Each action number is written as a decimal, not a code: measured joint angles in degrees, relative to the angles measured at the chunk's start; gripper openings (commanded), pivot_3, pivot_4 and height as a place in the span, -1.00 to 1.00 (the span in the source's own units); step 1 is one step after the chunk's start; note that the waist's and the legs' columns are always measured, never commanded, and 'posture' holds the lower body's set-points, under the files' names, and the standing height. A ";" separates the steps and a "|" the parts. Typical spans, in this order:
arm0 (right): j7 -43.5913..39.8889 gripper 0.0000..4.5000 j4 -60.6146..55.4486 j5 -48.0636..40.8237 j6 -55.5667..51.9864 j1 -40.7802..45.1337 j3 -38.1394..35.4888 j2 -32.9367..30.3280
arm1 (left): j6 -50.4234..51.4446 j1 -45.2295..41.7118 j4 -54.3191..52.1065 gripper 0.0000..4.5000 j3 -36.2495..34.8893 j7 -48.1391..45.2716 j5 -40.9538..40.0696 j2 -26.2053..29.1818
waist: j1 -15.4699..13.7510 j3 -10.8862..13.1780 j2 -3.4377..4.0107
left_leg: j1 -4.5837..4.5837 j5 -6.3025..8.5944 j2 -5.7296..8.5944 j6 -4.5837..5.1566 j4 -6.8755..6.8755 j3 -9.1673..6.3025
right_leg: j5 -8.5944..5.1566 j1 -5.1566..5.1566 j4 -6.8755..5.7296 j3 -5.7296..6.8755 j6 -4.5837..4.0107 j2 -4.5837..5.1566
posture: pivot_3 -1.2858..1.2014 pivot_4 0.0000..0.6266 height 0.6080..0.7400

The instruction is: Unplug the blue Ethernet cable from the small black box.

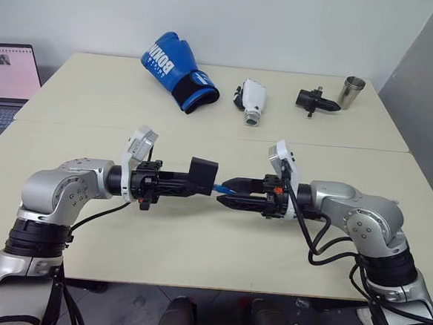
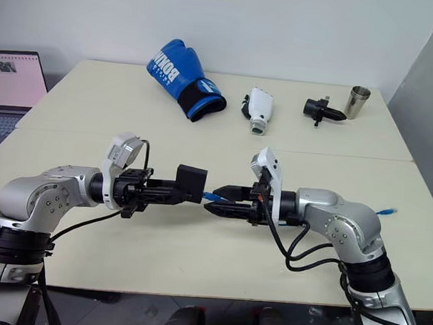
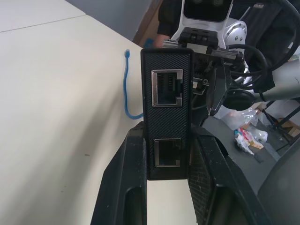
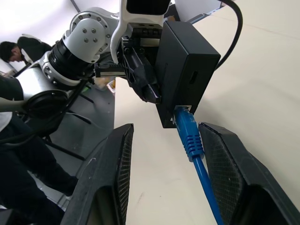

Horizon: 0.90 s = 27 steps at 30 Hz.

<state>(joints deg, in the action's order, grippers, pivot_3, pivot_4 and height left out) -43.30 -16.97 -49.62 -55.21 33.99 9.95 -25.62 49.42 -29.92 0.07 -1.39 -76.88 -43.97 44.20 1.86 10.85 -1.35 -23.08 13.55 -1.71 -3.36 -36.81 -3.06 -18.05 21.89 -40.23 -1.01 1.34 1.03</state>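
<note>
The left gripper [image 1: 189,181] is clamped on the small black box [image 1: 202,175] above the table [image 1: 196,239], the right gripper [image 4: 164,154] straddles the blue cable [image 4: 190,136] with fingers apart – still plugged in – so closing off-centre probably slips off the plug.

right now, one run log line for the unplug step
left gripper: shut on small black box | right gripper: open around blue Ethernet cable | cable: plugged in
</note>
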 measured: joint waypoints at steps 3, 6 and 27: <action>0.52 0.03 1.89 0.07 -0.45 1.30 -0.09 1.71 | 0.00 -0.01 0.00 -0.65 0.00 -0.04 0.16 -0.01 | 0.04 0.00 0.00 | 0.00 0.00 -0.02 0.00 0.01 -0.01 | 0.00 0.01 0.00 0.01 0.00 -0.03 | 0.03 -0.52 1.00; 0.68 0.03 4.20 1.31 -0.45 1.77 -0.03 2.12 | 0.00 -0.01 0.01 -0.65 0.00 -0.03 0.23 -0.01 | 0.01 0.00 0.00 | -0.03 0.00 -0.01 0.00 0.01 0.00 | 0.00 0.02 0.01 0.00 0.00 -0.03 | 0.03 -0.52 1.00; -1.24 -0.17 5.03 3.93 -0.43 2.15 0.42 3.14 | 0.00 0.00 -0.02 -0.65 -0.01 0.01 0.30 -0.01 | 0.01 0.00 0.00 | -0.20 0.00 -0.02 0.00 0.01 -0.02 | 0.00 0.17 0.03 0.02 0.00 -0.04 | 0.03 -0.52 1.00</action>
<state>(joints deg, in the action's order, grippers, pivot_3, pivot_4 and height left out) -44.54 -11.94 -45.69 -55.65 36.15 10.37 -22.48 49.42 -29.92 0.05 -1.40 -76.86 -43.67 44.19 1.88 10.85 -1.35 -23.28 13.55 -1.73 -3.36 -36.80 -3.08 -18.05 22.07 -40.20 -0.98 1.34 0.99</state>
